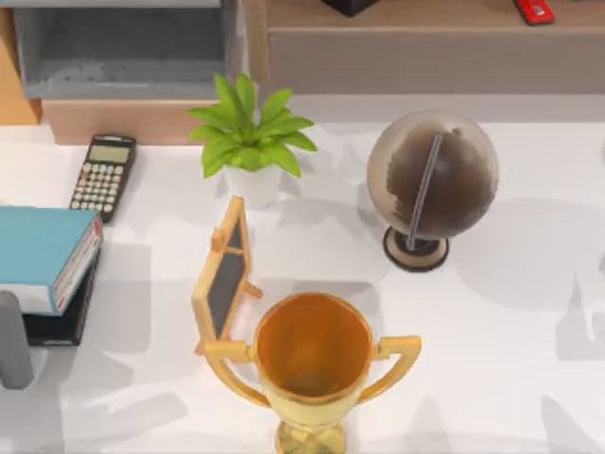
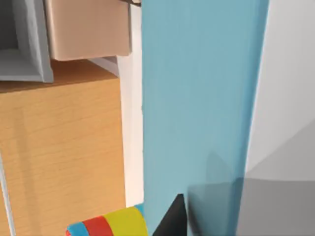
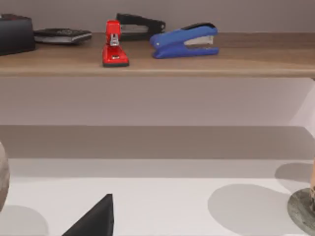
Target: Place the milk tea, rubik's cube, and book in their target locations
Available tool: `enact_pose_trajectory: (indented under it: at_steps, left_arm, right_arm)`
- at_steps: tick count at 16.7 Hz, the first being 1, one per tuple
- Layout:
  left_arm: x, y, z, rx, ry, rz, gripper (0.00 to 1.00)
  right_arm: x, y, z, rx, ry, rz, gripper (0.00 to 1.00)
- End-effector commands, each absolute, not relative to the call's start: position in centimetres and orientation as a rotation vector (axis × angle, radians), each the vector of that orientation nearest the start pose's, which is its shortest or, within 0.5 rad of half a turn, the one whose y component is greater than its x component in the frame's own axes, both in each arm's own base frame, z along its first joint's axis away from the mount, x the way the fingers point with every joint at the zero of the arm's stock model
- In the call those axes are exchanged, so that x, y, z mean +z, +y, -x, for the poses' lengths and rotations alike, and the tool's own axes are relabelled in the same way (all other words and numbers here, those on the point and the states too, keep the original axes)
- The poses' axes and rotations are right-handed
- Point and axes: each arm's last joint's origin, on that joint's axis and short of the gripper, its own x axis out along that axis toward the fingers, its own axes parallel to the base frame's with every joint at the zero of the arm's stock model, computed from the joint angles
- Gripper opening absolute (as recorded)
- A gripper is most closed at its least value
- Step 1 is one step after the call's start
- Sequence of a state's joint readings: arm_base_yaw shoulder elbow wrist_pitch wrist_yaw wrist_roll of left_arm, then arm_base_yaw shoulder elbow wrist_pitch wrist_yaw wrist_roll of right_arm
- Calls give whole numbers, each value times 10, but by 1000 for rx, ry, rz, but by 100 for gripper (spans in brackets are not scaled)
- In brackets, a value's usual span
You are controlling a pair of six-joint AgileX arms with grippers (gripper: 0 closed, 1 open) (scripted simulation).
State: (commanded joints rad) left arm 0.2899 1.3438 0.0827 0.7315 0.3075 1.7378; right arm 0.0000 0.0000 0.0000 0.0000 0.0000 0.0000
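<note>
Landmark for these notes: the gold trophy cup with two handles, standing at the front middle of the white table.

The thick light-blue hardcover book, with white page edges and a red trim line, sat far to the left of the trophy at the table's left edge, lying flat on top of a thin black notebook. In my left wrist view the book's blue cover ran right across the picture, with a striped red, yellow and blue object just beside it, too cropped to identify. A grey piece of my left arm showed just below the book. I could not tell whether my left gripper was released or clenched.

A black calculator lay behind the book, up and left of the trophy. A small wooden-framed chalkboard easel stood just left of and behind the trophy. A green potted plant in a white pot stood farther behind it, and a brown globe on a dark round base stood behind and to the right.

My right wrist view faced a wooden shelf holding a red stapler, a blue stapler and a black stapler. I could not tell the state of my right gripper.
</note>
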Motion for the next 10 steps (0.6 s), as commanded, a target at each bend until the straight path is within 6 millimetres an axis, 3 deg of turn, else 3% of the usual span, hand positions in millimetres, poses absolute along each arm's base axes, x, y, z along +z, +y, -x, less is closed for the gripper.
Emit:
enact_pose_trajectory:
  at_steps: [10]
  left_arm:
    - [87, 43, -176, -438, 377, -1541, 0]
  right_arm:
    - [160, -1, -106, 0, 0, 0, 100]
